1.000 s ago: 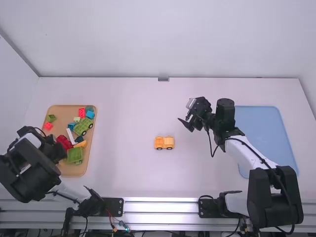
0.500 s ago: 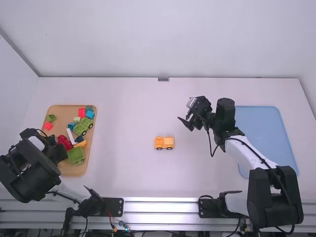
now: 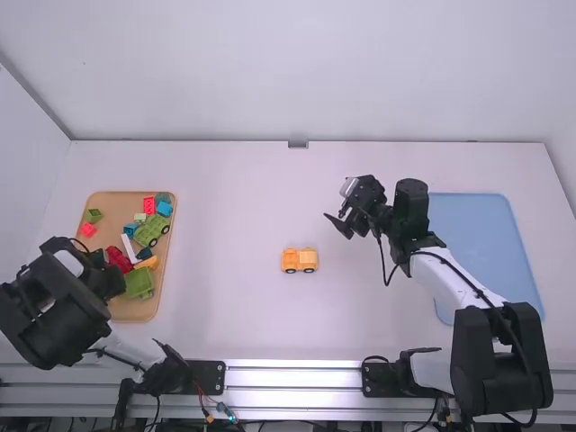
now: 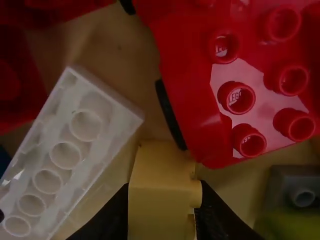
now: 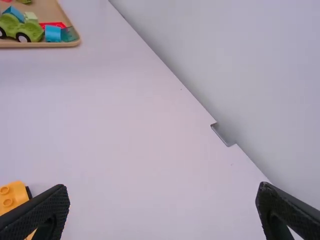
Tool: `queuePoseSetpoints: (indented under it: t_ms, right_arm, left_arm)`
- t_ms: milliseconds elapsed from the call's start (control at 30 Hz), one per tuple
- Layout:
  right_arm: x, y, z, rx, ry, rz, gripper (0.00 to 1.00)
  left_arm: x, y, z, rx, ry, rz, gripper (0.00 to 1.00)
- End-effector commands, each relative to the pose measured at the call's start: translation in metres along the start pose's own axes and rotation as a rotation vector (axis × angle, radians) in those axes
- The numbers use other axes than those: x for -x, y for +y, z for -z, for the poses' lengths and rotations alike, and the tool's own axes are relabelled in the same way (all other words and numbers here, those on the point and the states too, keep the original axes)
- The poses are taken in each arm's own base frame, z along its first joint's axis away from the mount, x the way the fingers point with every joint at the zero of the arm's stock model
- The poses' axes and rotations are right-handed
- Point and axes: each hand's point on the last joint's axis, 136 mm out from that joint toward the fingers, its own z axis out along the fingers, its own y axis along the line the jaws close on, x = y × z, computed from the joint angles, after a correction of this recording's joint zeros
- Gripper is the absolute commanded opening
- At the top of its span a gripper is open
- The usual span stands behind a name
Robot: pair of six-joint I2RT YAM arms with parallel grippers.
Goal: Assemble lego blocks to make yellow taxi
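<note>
1. Yellow makes up the half-built taxi, standing upright on its wheels on the bench, about midway between the left and right edges. That central spot presumably leaves both arms room to work on it.
2. The left pincer is clamped on a yellow block over the wooden tray near the bench's left edge. One finger presses each side, most likely so the block can come up without dragging its neighbours.
3. Close beside that block lie a white brick and a red car. The crowding probably calls for a straight lift before any move sideways.
4. The right pincer has its fingers wide apart with nothing between them, held beyond the taxi towards the bench's far edge, perhaps so the left arm can come in unhindered.
5. Near the bench's right edge lies a blue mat, likely meant for the finished taxi. The step in hand looks like fetching the next block; pressing it on off-centre could tip or roll the taxi.
</note>
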Motion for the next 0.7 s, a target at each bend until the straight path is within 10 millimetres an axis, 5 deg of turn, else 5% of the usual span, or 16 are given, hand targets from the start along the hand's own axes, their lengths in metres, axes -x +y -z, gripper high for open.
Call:
queuePoseSetpoints:
  t_ms: [0, 300, 533, 667]
  right_arm:
    - [0.0, 0.002, 0.0, 0.003, -0.002, -0.01, 0.98]
    - [0.0, 0.002, 0.0, 0.006, -0.004, -0.011, 0.98]
    - [0.01, 0.003, 0.001, 0.024, -0.047, -0.104, 0.98]
    - [0.03, 0.015, 0.003, 0.113, -0.141, -0.138, 0.98]
  left_arm:
    - [-0.006, -0.004, -0.005, -0.007, 0.029, -0.019, 0.33]
    - [-0.005, -0.004, -0.002, -0.01, 0.036, -0.009, 0.24]
    - [0.009, -0.002, 0.023, -0.014, 0.038, 0.069, 0.11]
    - [0.023, -0.02, 0.043, -0.082, -0.059, 0.028, 0.02]
